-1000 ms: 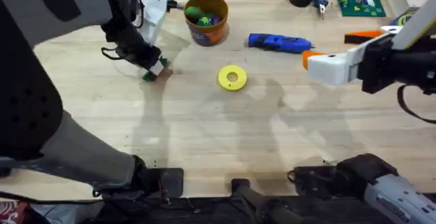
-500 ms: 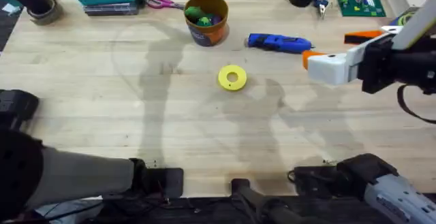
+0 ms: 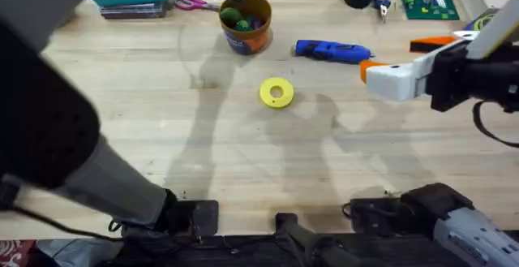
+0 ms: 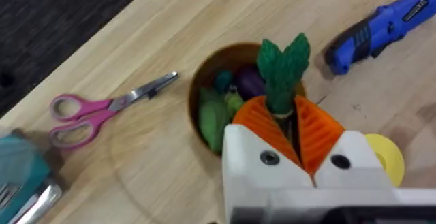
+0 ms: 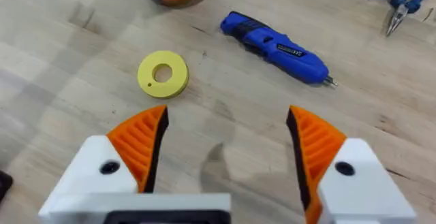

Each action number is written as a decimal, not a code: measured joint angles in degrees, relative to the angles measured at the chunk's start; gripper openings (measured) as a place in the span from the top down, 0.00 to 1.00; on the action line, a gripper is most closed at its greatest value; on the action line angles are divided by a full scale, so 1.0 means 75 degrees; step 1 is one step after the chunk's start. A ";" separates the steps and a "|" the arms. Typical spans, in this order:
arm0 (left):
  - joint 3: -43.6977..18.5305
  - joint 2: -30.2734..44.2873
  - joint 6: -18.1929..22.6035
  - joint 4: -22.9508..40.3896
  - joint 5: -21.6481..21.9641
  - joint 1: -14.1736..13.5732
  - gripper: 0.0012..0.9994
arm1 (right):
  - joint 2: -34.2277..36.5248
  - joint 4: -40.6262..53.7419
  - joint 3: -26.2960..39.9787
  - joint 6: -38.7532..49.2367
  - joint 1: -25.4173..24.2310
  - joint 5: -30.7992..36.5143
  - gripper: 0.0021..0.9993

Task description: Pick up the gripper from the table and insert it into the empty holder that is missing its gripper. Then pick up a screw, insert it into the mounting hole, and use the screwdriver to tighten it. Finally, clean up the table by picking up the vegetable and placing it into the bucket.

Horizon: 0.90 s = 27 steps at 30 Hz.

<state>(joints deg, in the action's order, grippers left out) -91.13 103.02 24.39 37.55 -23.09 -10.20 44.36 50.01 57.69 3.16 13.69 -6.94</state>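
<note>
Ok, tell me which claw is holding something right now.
The left claw, above the bucket: its orange fingers pinch the green vegetable. The right claw is wide open, empty, over bare table.

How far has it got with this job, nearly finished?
Nearly, it seems. The left gripper is shut on the slim green toy vegetable, held above the dark tub with the tan-orange rim. Only dropping it in looks left. The blue pen-shaped screwdriver lies set down; the right gripper hangs open.
</note>
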 joint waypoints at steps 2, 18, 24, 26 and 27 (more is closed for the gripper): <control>0.0003 0.0279 -0.0002 -0.0195 -0.0018 -0.0070 0.98 | 0.0000 -0.0002 0.0000 0.0000 0.0000 0.0000 0.00; 0.0006 0.0452 -0.0118 0.0076 -0.0035 -0.0044 0.01 | 0.0000 0.0001 0.0000 0.0000 0.0000 0.0000 0.00; 0.0006 -0.0560 -0.0288 0.1143 0.0012 0.0011 0.01 | 0.0000 -0.0002 0.0000 0.0000 0.0000 0.0000 0.00; 0.0006 -0.1104 -0.0313 0.1716 0.0146 0.0070 0.01 | 0.0000 -0.0002 0.0000 0.0000 0.0000 0.0000 0.00; 0.0003 -0.1359 -0.0317 0.2036 0.0260 0.0102 0.01 | 0.0000 -0.0001 0.0000 0.0000 0.0000 0.0000 0.00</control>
<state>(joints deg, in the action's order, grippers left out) -91.11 92.82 22.02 52.82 -21.14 -9.43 44.36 50.00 57.69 3.16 13.69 -6.94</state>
